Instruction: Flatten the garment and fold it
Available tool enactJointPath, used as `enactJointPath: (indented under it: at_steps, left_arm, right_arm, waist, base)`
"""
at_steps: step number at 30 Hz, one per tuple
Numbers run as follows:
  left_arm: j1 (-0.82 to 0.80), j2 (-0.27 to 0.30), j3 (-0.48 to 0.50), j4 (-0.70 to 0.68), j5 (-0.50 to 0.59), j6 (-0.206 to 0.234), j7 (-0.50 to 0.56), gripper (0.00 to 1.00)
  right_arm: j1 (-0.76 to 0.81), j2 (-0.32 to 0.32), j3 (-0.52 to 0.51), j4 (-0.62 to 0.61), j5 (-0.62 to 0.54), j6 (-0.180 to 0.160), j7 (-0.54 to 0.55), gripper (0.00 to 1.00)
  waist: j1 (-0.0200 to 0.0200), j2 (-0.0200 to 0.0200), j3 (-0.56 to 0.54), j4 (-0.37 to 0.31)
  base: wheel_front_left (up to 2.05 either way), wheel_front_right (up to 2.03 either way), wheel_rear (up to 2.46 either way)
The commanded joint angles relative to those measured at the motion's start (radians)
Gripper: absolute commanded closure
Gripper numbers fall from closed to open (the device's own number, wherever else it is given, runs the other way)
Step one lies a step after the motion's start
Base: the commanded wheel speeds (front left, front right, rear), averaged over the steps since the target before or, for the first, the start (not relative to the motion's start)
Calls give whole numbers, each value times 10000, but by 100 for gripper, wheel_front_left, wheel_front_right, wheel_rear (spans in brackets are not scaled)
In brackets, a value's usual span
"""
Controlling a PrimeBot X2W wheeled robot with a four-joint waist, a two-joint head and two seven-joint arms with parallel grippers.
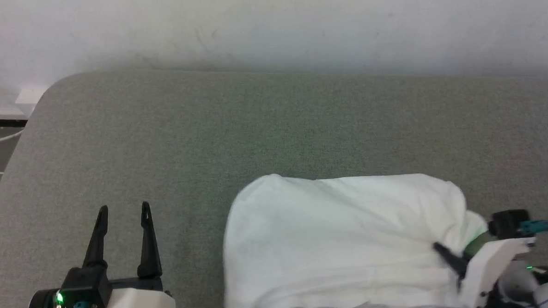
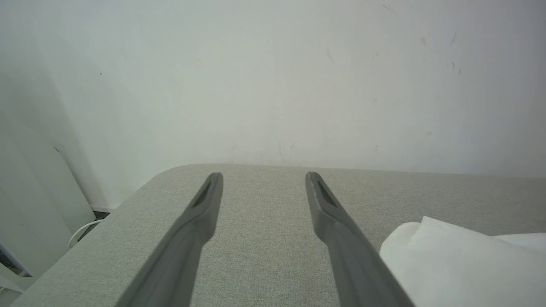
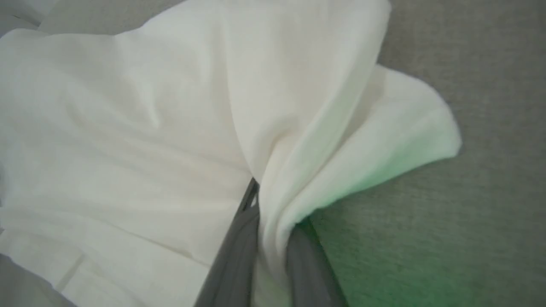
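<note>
Head view | garment (image 1: 342, 243) bunched, neither flat nor folded | right gripper (image 3: 275, 207) clenched on garment's right edge | left gripper (image 1: 124, 209) spread wide, empty, left of garment

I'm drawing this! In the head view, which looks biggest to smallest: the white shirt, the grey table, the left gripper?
1. grey table, largest
2. white shirt
3. left gripper, smallest, even though it sits close to the camera

A grey-green fabric surface (image 1: 162, 145) meets a scuffed white wall (image 1: 268, 24). A white cable (image 1: 0, 139) lies off its left edge.
</note>
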Motion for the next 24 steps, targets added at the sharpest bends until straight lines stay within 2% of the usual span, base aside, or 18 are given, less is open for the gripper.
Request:
enactJointPath:
  at_steps: [1,7,11,16,20,24]
  left_arm:
    - [-59,-107,81,46,100,-99,-47,0]
    - [6,-325,207,155,203,-310,-47,0]
    - [86,-438,318,218,234,-422,-47,0]
    - [197,-546,431,300,274,-549,-47,0]
    - [250,-616,476,354,317,-651,-47,0]
    - [256,-705,547,382,225,-763,-47,0]
  right_arm:
    - [-22,-454,-453,470,-275,-176,-180,100]
    - [-109,-1026,-2163,1298,-1085,-176,-574,100]
    - [-57,-1140,-2684,1364,-1681,-176,-538,100]
    - [115,-866,-2628,504,-1938,-176,-329,100]
    - [347,-552,-2415,-671,-2218,-176,109,100]
    - [718,-287,-1773,-2005,-2510,-176,871,100]
  waist:
    - [-1,0,-131,-116]
    - [-1,0,-374,-274]
    - [-1,0,-515,-360]
    - [-1,0,-673,-456]
    - [-1,0,-784,-468]
    - [-1,0,-874,-387]
  base:
    - [0,0,0]
    - [0,0,0]
    - [0,0,0]
    - [0,0,0]
    - [0,0,0]
    - [0,0,0]
